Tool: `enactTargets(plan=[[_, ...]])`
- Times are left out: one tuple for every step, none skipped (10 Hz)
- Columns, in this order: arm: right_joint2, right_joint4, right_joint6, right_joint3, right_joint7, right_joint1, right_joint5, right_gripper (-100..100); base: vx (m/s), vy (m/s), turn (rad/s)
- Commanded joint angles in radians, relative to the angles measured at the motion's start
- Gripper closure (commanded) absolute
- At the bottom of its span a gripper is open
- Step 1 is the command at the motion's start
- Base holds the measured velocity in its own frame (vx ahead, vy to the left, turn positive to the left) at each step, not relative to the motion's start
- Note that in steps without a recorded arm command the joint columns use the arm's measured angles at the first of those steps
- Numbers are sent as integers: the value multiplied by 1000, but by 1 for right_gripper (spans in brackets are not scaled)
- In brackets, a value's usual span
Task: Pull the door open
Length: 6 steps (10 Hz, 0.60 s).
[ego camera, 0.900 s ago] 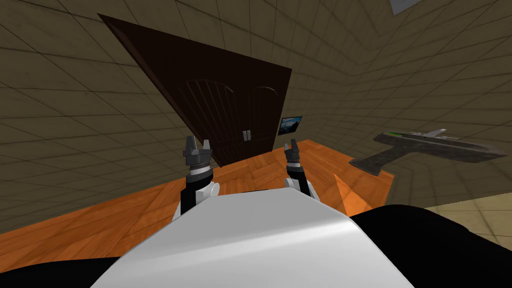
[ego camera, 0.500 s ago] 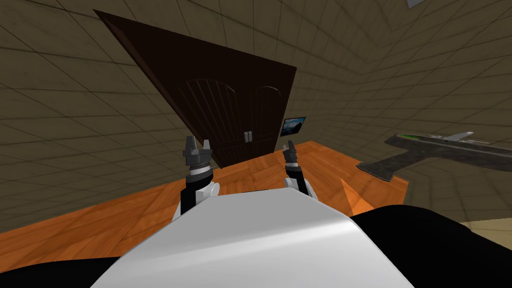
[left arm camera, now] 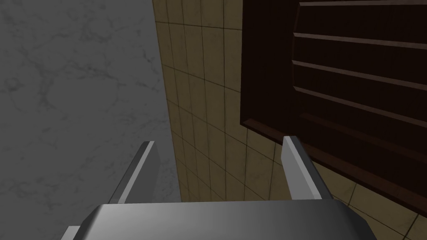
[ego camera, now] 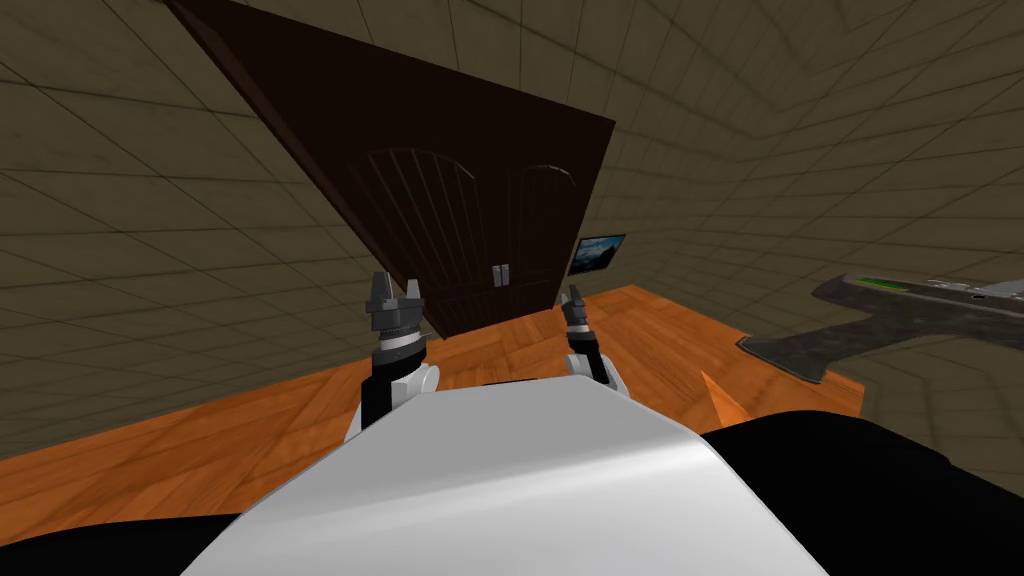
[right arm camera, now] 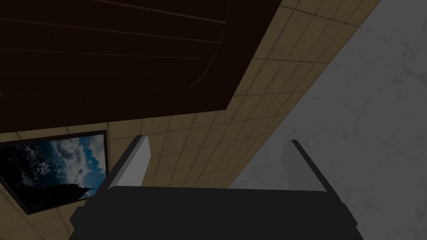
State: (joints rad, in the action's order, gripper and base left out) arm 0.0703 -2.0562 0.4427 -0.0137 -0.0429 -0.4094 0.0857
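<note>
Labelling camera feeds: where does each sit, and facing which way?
Head view: on the head, facing steeply down-forward at the dark door; left pincer and right pincer show.
Left wrist view: along the open left pincer, toward door corner and tiled wall.
Right wrist view: along the open right pincer, toward door and framed picture.
Shared: head and right wrist views both show the picture.

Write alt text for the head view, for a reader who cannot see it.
A dark brown double door with two small handles stands shut in a tiled wall. The left tool and right tool are raised before it, touching nothing, above an orange wooden floor.
</note>
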Motion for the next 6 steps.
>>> enactTargets(plan=[[1,29,-8,0,-14,15,9,-100,105,21,44],[4,46,-11,-1,-23,23,14,-100,89,19,61],[8,83,-18,-4,-42,39,25,-100,115,24,93],[10,101,-22,-5,-52,47,30,-100,131,33,79],[14,140,-29,-7,-72,65,41,-100,146,43,92],[18,179,-37,-10,-93,82,52,-100,194,68,124]])
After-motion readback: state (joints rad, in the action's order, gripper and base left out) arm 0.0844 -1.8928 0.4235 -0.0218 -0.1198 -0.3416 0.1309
